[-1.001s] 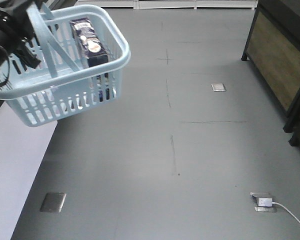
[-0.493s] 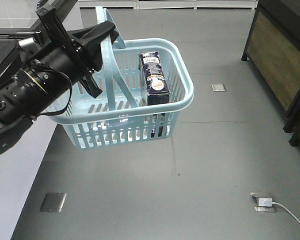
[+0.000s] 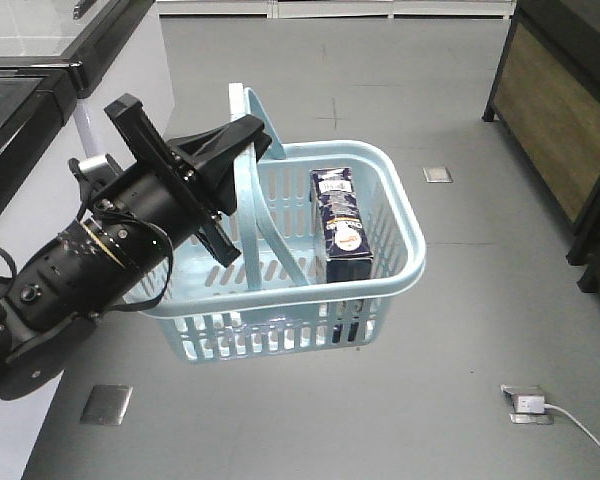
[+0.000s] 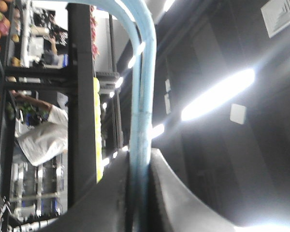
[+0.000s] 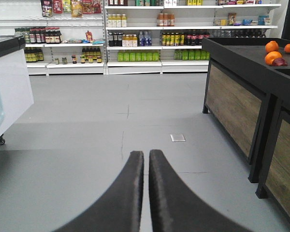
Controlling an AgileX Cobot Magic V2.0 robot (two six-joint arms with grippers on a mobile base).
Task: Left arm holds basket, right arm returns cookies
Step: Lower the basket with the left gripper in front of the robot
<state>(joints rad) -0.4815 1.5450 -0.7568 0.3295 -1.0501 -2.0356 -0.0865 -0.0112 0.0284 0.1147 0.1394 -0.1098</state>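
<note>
In the front view my left arm [image 3: 90, 270] reaches in from the left. My left gripper [image 3: 248, 140] is shut on both thin loop handles [image 3: 242, 110] of the light blue basket [image 3: 280, 325], which hangs above the floor. The dark navy cookies box [image 3: 342, 225] stands upright inside the basket, against its right wall. The left wrist view shows the blue handles [image 4: 141, 106] pinched in my left gripper [image 4: 139, 162]. My right gripper [image 5: 146, 154] is shut on nothing, pointing over bare floor; it is out of the front view.
A dark wooden display stand [image 3: 565, 110] lines the right side, with oranges [image 5: 273, 55] on top. A cabinet [image 3: 40, 60] stands at the left. A floor socket with a white cable [image 3: 528, 404] lies at the lower right. Stocked shelves [image 5: 150, 34] fill the far wall.
My left arm has carried the basket from the upper left down and right toward the middle of the front view. The cookies box has stayed inside it.
</note>
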